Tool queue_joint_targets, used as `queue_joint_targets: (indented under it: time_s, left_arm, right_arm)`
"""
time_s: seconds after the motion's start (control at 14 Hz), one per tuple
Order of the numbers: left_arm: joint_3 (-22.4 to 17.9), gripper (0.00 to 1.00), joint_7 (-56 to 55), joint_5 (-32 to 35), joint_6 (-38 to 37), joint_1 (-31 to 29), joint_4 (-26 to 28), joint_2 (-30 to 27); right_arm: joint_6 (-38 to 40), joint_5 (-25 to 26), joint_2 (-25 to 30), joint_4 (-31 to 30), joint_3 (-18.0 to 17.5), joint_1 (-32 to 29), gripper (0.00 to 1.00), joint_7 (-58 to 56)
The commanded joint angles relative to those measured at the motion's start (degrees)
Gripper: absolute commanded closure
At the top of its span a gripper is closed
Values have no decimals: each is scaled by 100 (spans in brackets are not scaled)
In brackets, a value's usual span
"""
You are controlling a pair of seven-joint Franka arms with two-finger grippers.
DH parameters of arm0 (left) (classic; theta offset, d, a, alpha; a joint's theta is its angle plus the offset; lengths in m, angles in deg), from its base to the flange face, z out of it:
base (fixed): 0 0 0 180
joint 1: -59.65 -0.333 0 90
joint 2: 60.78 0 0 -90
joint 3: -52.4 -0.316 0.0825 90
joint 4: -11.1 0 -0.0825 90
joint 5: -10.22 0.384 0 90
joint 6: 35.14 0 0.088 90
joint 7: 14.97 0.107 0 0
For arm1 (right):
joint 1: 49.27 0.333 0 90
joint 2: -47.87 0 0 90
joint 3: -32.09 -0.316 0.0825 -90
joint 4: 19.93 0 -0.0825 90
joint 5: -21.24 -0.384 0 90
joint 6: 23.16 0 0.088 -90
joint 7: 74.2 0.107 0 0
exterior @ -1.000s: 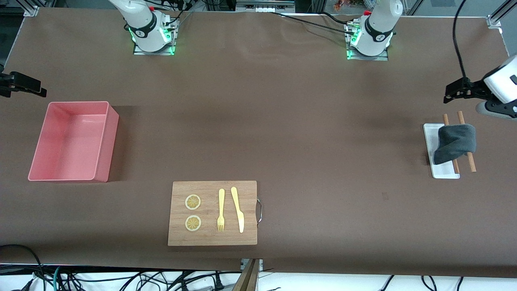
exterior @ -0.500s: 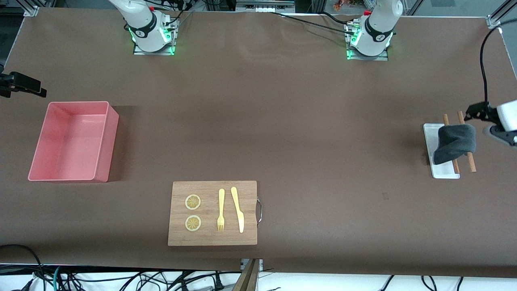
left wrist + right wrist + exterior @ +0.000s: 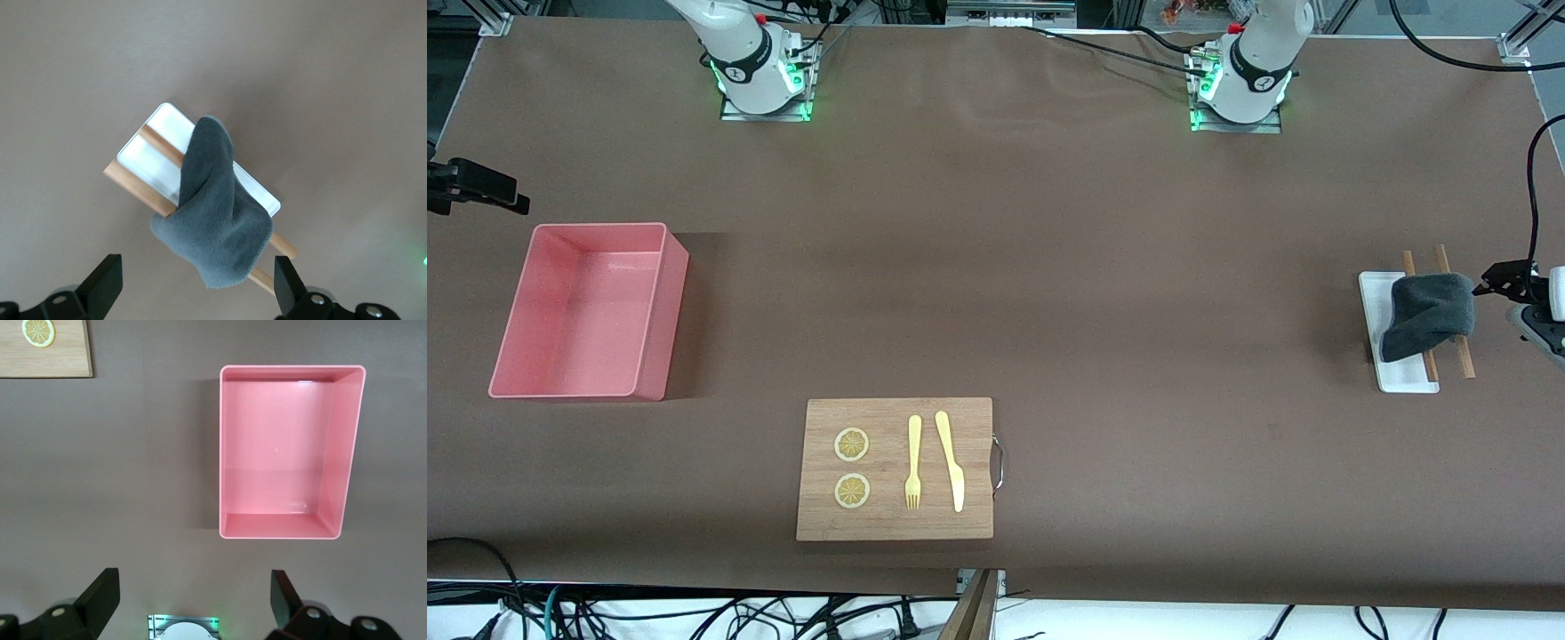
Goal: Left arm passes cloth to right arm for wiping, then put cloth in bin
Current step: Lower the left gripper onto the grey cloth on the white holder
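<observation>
A grey cloth [image 3: 1428,315] lies draped over two wooden sticks [image 3: 1463,356] and a white tray [image 3: 1403,378] at the left arm's end of the worktop. The left tool [image 3: 193,287] hangs just beside it, fingers spread, empty. The right tool [image 3: 190,603] waits, spread, above the worktop near the pink bin [image 3: 654,307].

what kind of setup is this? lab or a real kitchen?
Most likely a robotics lab: two arm bases bolted to a brown-covered table, loose cables along its edge, and staged props like a cutting board.
</observation>
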Motion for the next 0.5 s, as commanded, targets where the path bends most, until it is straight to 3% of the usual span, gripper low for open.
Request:
queue_joint_targets:
  time_s: [0.0,0.14,0.43]
  left_arm:
    - [65,0,984,-95,-4,45,-327,577]
    - [65,0,1188,-112,119,28,-424,868]
    - [65,10,1750,-77,304,-34,-416,1106]
  right_arm:
    - [20,-133,-37,109,-1,-38,0,-81]
    - [20,-133,-37,109,34,-56,0,-81]
    - [-59,-133,-37,109,-1,-30,0,-46]
